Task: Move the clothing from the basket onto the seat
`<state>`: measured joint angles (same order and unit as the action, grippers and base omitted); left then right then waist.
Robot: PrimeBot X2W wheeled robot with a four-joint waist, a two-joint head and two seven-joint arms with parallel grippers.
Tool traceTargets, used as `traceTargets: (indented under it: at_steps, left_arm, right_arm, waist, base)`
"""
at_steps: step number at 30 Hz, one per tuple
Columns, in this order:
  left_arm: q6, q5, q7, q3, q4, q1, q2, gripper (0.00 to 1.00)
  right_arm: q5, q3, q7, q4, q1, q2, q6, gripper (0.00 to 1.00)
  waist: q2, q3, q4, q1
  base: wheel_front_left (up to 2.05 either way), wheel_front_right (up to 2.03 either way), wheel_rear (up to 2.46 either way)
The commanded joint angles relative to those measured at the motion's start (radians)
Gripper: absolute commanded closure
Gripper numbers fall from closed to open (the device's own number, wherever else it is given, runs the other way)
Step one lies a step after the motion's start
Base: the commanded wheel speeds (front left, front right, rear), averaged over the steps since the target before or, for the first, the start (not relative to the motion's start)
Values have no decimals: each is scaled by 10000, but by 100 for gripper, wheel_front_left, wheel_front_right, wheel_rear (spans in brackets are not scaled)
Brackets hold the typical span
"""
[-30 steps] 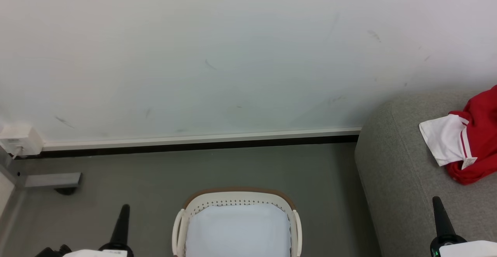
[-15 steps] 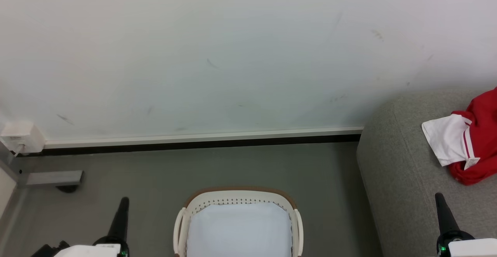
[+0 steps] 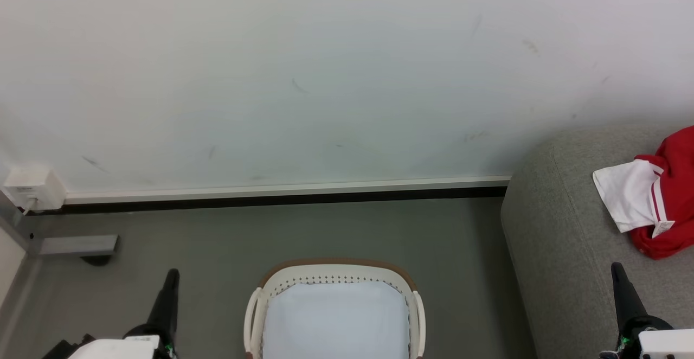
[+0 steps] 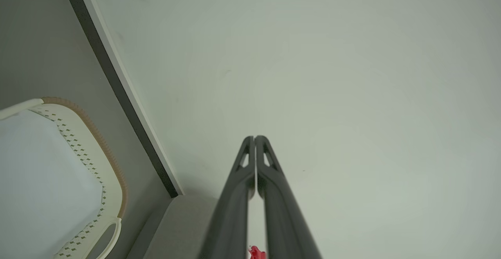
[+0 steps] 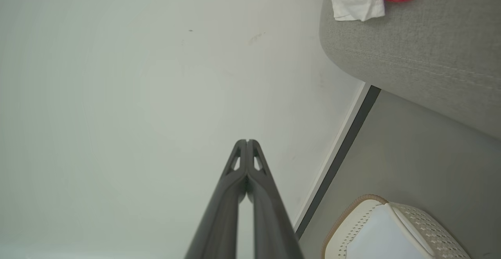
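Head view, left to right. A white wall box (image 3: 32,188) at the far left carries a label too small to read. The left tool (image 3: 171,277) rises at the near left; in its wrist view the fingers (image 4: 240,184) are pressed together with nothing between them. The basket (image 3: 336,268) stands on the floor (image 3: 217,239) between the two arms, and its interior reads as a pale, smooth surface. The seat (image 3: 564,239) takes up the right side, its rounded end well apart from the basket. The clothing (image 3: 669,196) lies on the seat, white panel turned left and red cloth running off the right edge, so its long axis cannot be judged. A small white tag (image 3: 662,229) hangs at its near hem; no writing on it is legible. The right tool (image 3: 618,275), near right, has its fingers (image 5: 235,188) pressed together and empty. The clothing lies just far and right of this tool, so the right arm is the nearer. The transfer appears largely complete.
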<state>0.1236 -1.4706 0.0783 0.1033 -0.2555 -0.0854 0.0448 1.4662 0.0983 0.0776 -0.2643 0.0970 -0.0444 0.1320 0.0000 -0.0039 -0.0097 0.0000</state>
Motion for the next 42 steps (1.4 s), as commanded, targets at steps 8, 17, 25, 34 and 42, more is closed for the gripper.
traceTargets:
  at_steps: [8,17,25,34,42]
  left_arm:
    - [84,-748,185,87,80,-202,87,100]
    - [96,-1329,365,123,115,-273,89,100]
    - [93,-1484,400,130,118,-286,88,100]
    - [93,-1485,400,129,118,-285,87,100]
    - [93,-1486,399,127,119,-284,87,100]
  right_arm:
    - [784,103,204,151,131,-93,-21,100]
    - [1389,176,373,223,168,-95,-22,100]
    - [1475,186,398,233,174,-93,-23,100]
    - [1475,186,398,231,173,-93,-23,100]
    - [1476,186,397,232,173,-93,-23,100]
  waist:
    - [0,30,42,0]
    - [0,61,85,0]
    - [0,70,97,0]
    - [0,70,97,0]
    - [0,70,97,0]
  base:
    - [0,0,0]
    - [0,0,0]
    - [0,0,0]
    - [0,0,0]
    - [0,0,0]
